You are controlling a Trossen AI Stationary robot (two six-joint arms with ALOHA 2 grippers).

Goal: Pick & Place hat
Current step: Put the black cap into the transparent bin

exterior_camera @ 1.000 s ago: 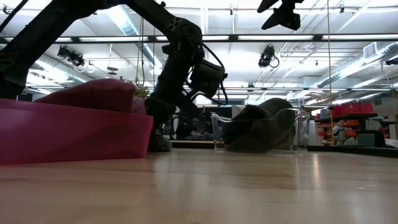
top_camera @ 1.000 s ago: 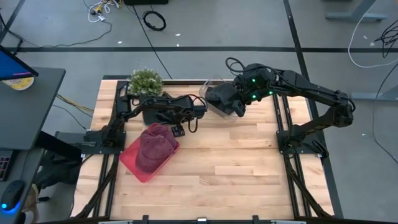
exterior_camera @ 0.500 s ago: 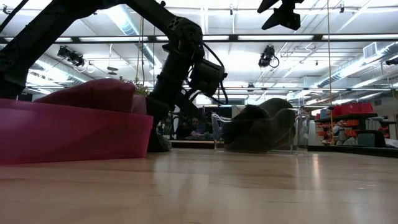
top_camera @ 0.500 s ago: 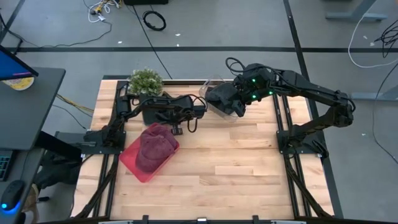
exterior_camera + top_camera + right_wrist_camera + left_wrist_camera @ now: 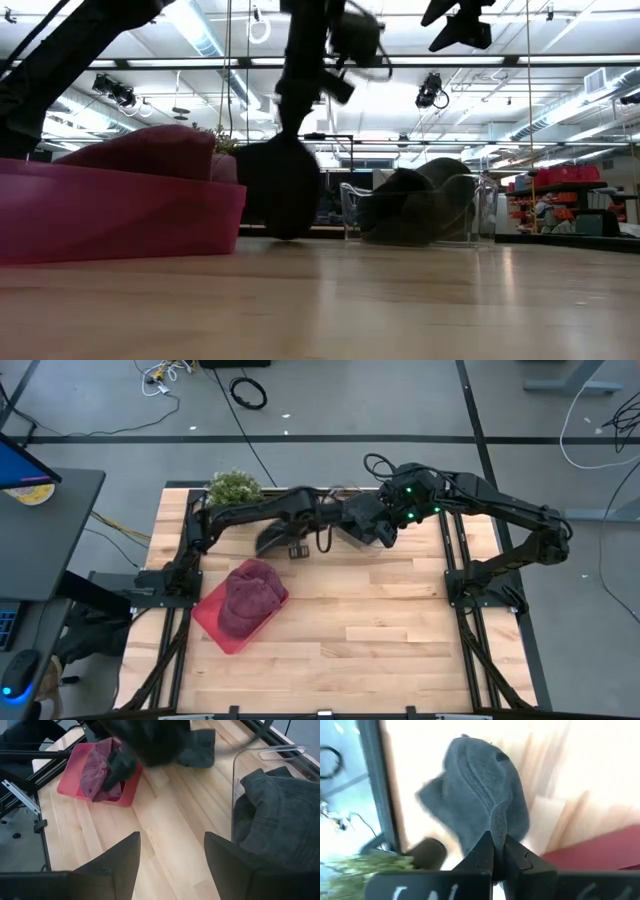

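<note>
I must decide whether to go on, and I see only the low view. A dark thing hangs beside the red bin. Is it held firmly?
Observer: Yes. In the left wrist view, the left jaws are shut on a fold of the grey hat.
Operator: Does it hang over the red bin?
Observer: No. From above, it hangs past the red bin, between that bin and the clear container, over bare table.
Operator: And the right arm?
Observer: The right jaws stand open by the clear container, with nothing between them.
</note>
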